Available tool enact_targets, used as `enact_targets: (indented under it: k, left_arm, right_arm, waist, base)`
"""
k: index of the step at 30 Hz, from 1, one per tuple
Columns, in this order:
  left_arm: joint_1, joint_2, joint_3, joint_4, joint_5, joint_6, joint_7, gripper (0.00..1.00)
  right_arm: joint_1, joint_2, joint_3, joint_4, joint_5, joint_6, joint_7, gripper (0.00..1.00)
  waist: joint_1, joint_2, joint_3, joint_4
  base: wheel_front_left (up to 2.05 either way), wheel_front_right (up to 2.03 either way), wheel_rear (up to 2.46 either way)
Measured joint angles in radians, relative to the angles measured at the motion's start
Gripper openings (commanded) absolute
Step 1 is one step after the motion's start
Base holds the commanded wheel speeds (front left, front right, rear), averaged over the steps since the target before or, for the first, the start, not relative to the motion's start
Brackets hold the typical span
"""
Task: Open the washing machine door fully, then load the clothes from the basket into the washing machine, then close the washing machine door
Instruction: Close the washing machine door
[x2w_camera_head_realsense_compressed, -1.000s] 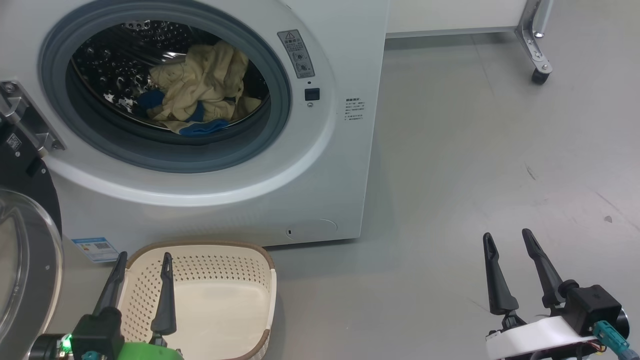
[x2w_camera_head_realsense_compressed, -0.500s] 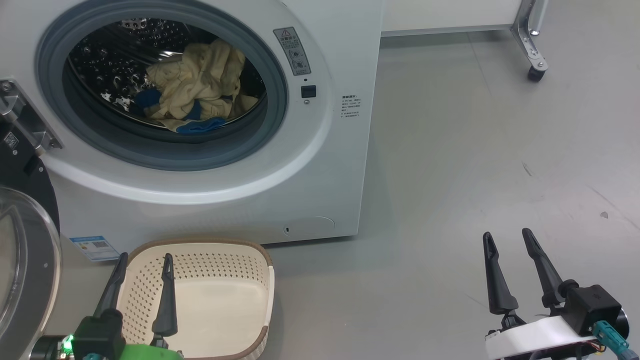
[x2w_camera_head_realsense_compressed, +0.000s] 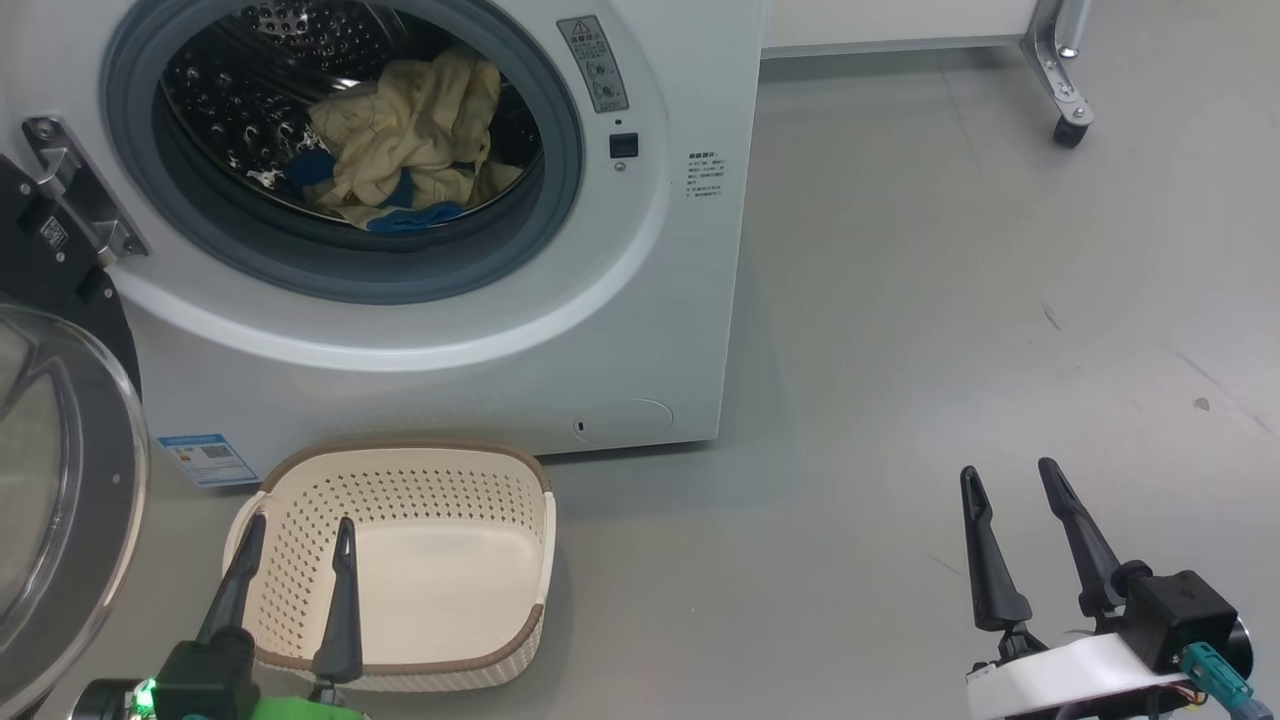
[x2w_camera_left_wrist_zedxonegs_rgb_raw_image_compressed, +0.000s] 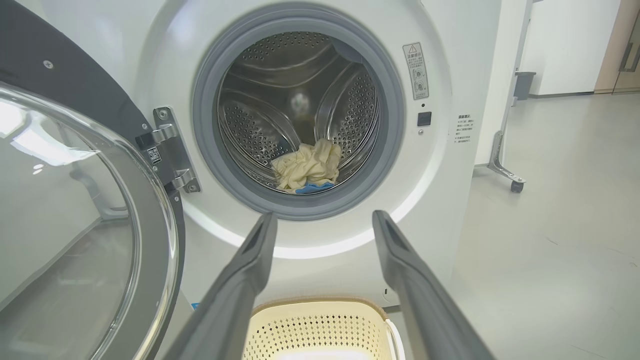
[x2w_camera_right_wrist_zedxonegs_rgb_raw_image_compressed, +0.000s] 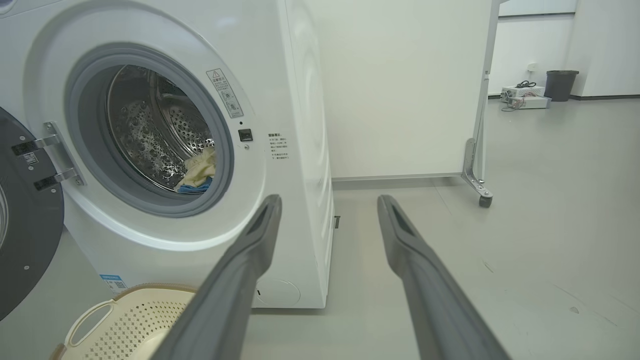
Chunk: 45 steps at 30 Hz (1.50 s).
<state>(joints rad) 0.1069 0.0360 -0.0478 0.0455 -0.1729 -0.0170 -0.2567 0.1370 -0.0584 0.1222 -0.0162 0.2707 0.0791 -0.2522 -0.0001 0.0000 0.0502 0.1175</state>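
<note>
the washing machine (x2w_camera_head_realsense_compressed: 640, 330) stands with its round opening exposed; the washing machine door (x2w_camera_head_realsense_compressed: 70, 480) hangs swung out to the left of that opening on a metal hinge (x2w_camera_head_realsense_compressed: 85, 190). the door is cut off by the left edge of the head view, so only part of its black ring and clear glass bowl shows. the clothes (x2w_camera_head_realsense_compressed: 410, 150) lie inside the washing machine, in a crumpled heap on the lower part of the steel drum (x2w_camera_left_wrist_zedxonegs_rgb_raw_image_compressed: 260, 135), behind the grey seal (x2w_camera_head_realsense_compressed: 565, 190); cream fabric with blue parts is plain, but any print on it is too small to make out, and in the right wrist view most of the heap is hidden behind the seal. the basket (x2w_camera_head_realsense_compressed: 400, 470) sits on the floor (x2w_camera_head_realsense_compressed: 950, 300) just in front of the washing machine, below the opening, its inner bottom bare; its near-left rim is partly covered by the left gripper (x2w_camera_head_realsense_compressed: 300, 520), whose two fingers stand wide apart and hold nothing; whether they touch the basket cannot be told. the right gripper (x2w_camera_head_realsense_compressed: 1007, 468) is well to the right of the washing machine, over bare floor, fingers likewise spread wide and empty. a blue label sticker (x2w_camera_head_realsense_compressed: 208, 458) sits low on the front of the washing machine, left of the basket; its text is illegible. the top of the washing machine is cropped out of the head view.
</note>
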Motion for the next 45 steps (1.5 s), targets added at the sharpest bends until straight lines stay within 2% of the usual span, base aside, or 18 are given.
enact_targets:
  k: [28, 45]
  left_arm:
    - [0.002, 0.004, -0.006, -0.018, 0.002, 0.003, 0.000, 1.00]
    - [0.001, 0.004, -0.025, -0.028, 0.001, 0.003, 0.000, 1.00]
  right_arm:
    - [0.001, 0.002, 0.002, 0.001, 0.002, -0.002, 0.000, 1.00]
    - [0.021, -0.003, -0.027, -0.019, 0.003, -0.013, 0.000, 1.00]
  waist:
    - [0.0000, 0.0000, -0.008, 0.013]
    - [0.0001, 0.0000, 0.002, 0.101]
  base:
    - [-0.34, 0.34, 0.00]
    - [0.00, 0.00, 0.00]
